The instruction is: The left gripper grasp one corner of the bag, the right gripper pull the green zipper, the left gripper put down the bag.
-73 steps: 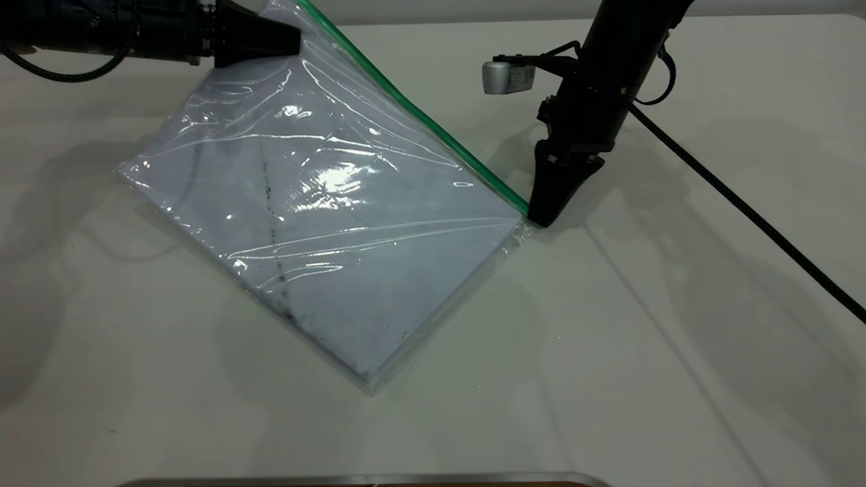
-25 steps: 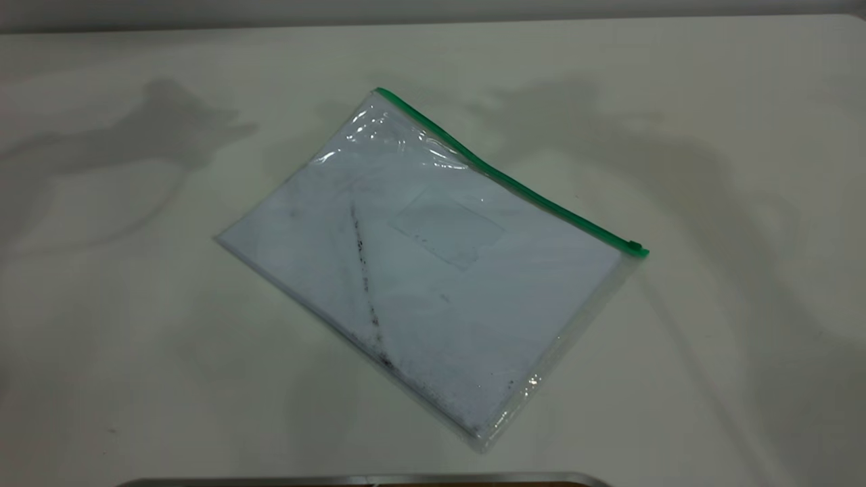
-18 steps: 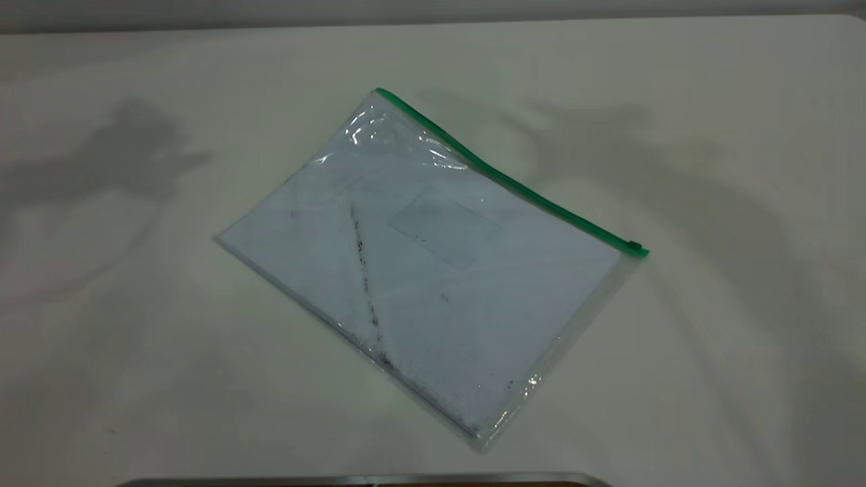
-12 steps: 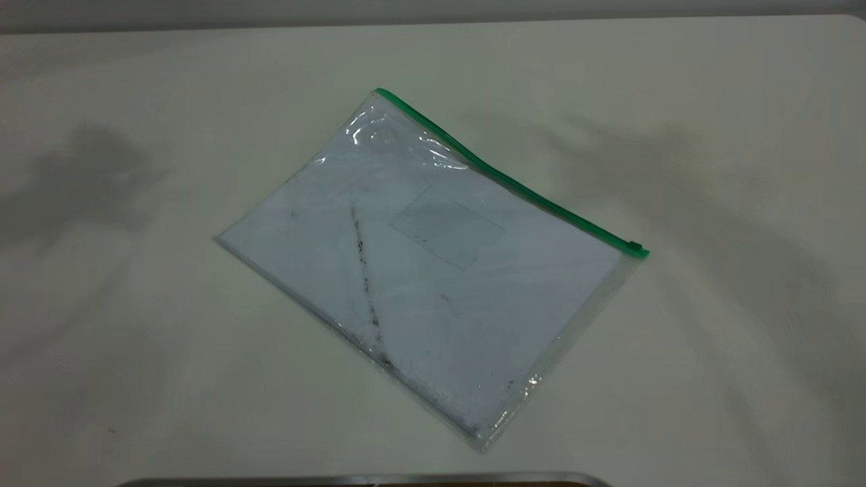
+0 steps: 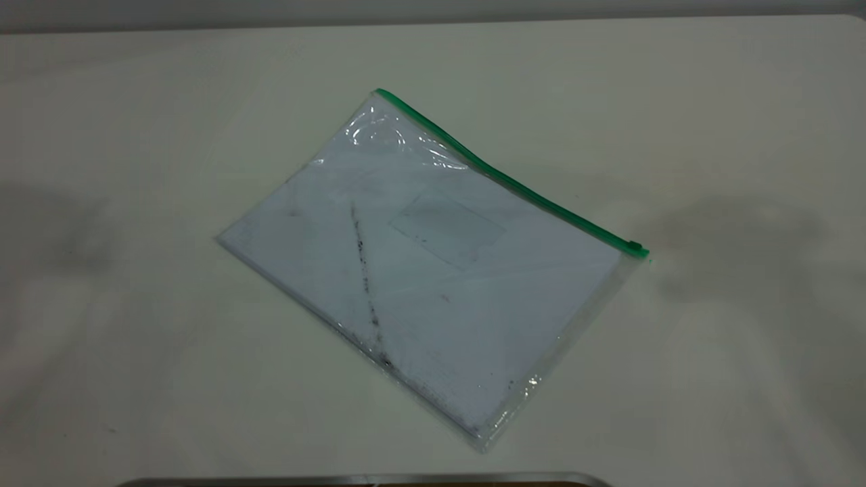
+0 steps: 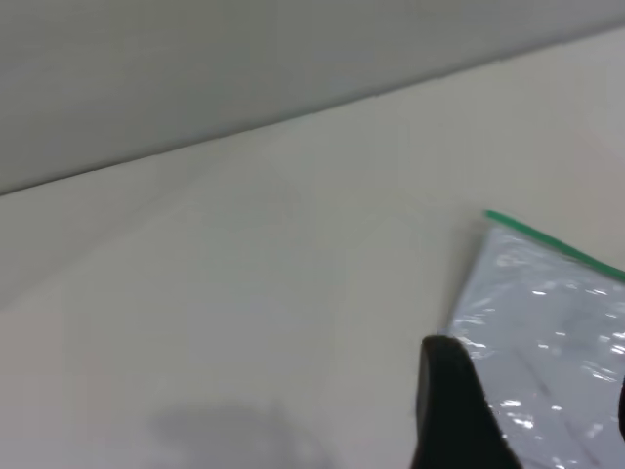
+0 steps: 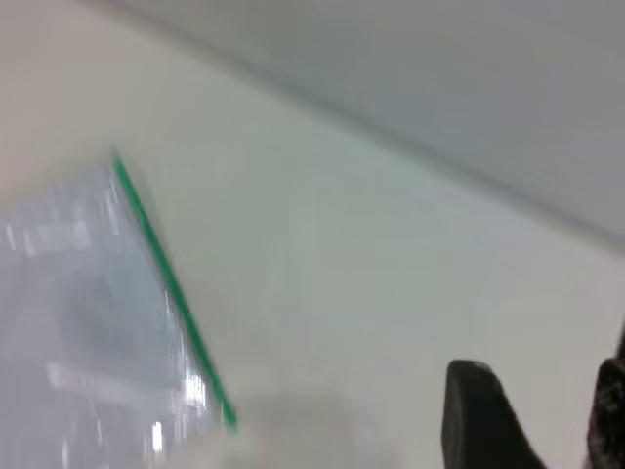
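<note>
My left pincer (image 6: 527, 415) and right pincer (image 7: 532, 415) are cut off; the bag (image 7: 93, 322) beyond blurs.

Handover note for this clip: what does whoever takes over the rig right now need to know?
Left hand: open and holding nothing, raised off the table near the bag's green-edged corner; out of the exterior view.
Right hand: open and holding nothing, above bare table off to the side of the bag.
The bag lies flat on the table, touched by neither hand. The slider tab sits at the end of the green zipper nearer the right arm.
Done: the bag is put down, the slider is at an end stop.
Left: nothing apparent; whether the seam is open cannot be told.
</note>
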Controlling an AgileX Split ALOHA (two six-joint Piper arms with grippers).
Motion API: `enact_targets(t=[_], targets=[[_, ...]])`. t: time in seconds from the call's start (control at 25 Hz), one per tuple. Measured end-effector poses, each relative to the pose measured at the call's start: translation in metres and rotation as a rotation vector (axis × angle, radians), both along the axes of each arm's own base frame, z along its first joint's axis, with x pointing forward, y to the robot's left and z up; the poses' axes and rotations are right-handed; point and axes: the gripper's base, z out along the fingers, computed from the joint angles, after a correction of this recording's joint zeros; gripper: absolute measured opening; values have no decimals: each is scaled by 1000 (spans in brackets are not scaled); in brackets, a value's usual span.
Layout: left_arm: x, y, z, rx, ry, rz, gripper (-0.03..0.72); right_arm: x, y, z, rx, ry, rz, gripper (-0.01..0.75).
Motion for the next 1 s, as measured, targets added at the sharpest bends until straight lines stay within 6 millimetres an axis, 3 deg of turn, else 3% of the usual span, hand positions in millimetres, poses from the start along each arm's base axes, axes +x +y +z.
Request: enact_targets(t=[0.16,0.32,0.48,0.72,0.88,1.0], targets=[[-20,1,9,-8,-13,74,464,-31,-10,-46,-29,148,-32,311],[-34,-1,-14,-14,68,77,464,-65,-19,-94,-58,290,-52,311],[-43,1,-53,1,201,88,464,-98,-28,-145,-91,435,-70,335],[-65,-2,-118,-11,423,89,464,-141,-38,-214,-114,653,-100,445],[-93,-5,-166,-25,588,87,464,-160,-43,-238,-96,685,-161,464],[-121,-9,-196,-31,686,84,464,-163,-44,-241,-55,610,-184,466]])
